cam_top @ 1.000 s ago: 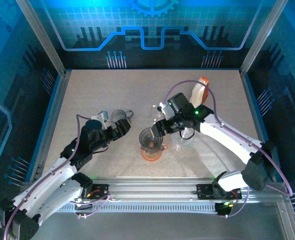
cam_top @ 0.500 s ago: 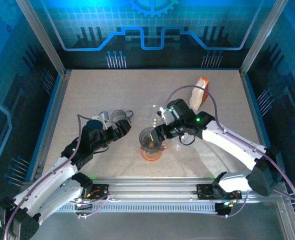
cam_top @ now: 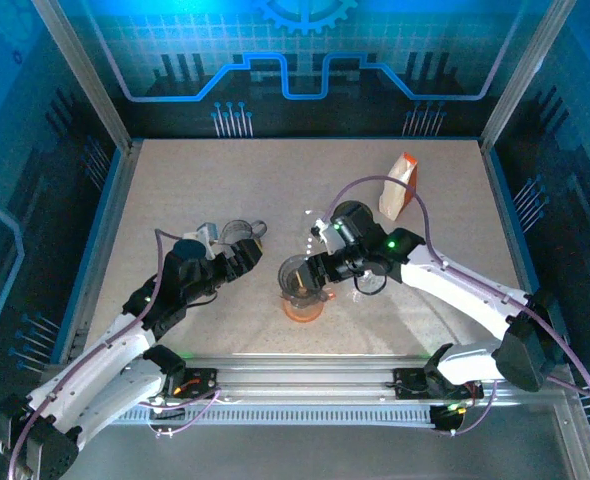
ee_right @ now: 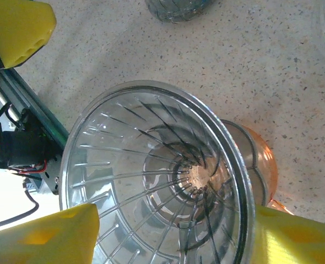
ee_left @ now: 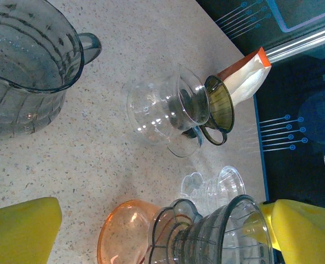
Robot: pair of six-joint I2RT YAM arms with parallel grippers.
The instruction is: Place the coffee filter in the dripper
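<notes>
The right gripper (ee_right: 173, 231) hangs over the clear ribbed dripper (ee_right: 151, 165), one yellow finger (ee_right: 47, 234) on each side of its rim. The jaws stand well apart with the rim between them; whether the pads press the glass cannot be told. The dripper stands upright on an orange cup (ee_right: 264, 165) near the front middle of the table (cam_top: 225, 180).

The coffee filters sit in their orange and white coffee filter pack (cam_top: 400, 185), which stands toward the far right of the table, well apart from the dripper. Between the pack and the dripper there is more glassware: a clear glass carafe (ee_left: 157, 107), a dark tinted cup (ee_left: 220, 102) with a handle touching it, and a small clear glass piece (ee_left: 215, 187) just beside the dripper. The right arm (cam_top: 445, 275) stretches over this cluster in the top view.

The left gripper (ee_left: 161, 214) is spread as wide as it goes and holds nothing. It hovers left of the dripper, near a grey glass pitcher (ee_left: 25, 66).
</notes>
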